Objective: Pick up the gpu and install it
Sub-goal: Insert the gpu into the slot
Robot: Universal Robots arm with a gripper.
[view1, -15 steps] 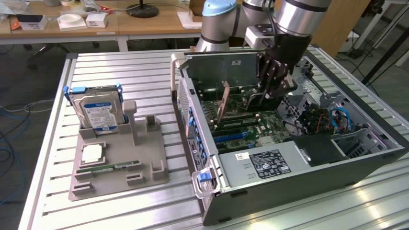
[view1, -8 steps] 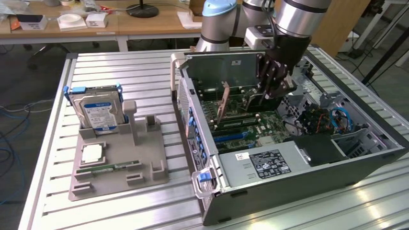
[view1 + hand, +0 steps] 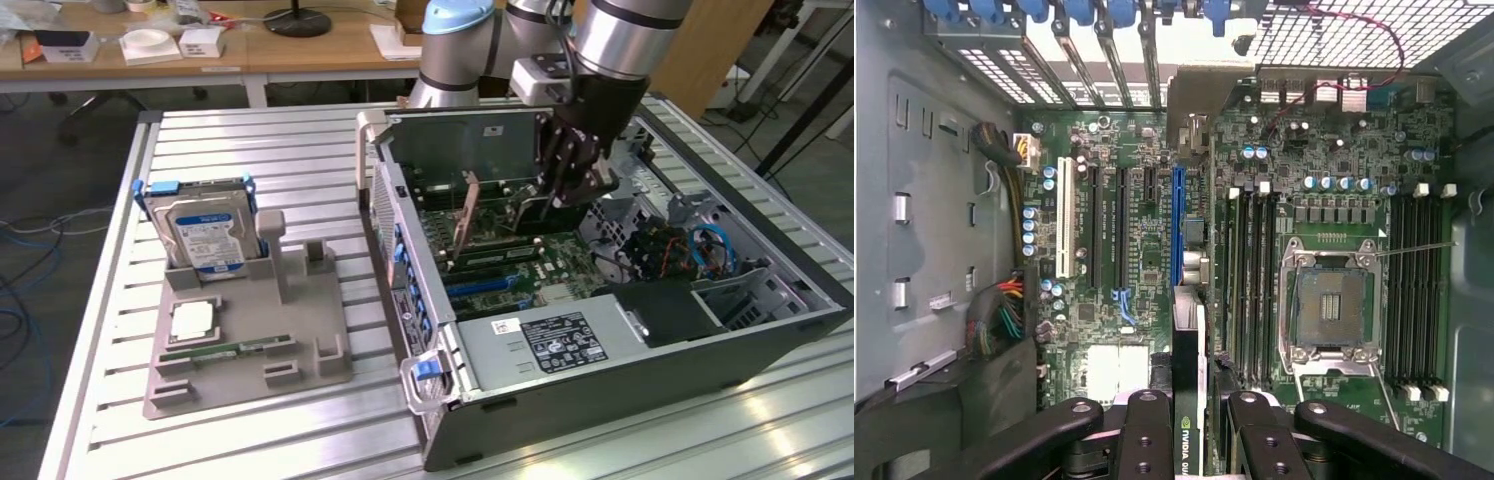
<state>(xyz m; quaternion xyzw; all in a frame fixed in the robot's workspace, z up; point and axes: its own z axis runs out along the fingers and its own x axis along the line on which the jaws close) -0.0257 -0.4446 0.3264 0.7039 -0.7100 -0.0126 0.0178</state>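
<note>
The exterior view looks down at a slant from well back and high above the slatted surface (image 3: 267,150), taking in the whole open computer case (image 3: 641,400). The wrist view peers straight down past the pincer (image 3: 1194,405), close over the motherboard (image 3: 1134,250). Both views share that board.

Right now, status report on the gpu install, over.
Gripper shut on the gpu. Held edge-on over the motherboard, by the blue slot. Seated or not, cannot tell. Cable bundle off to the side.
</note>
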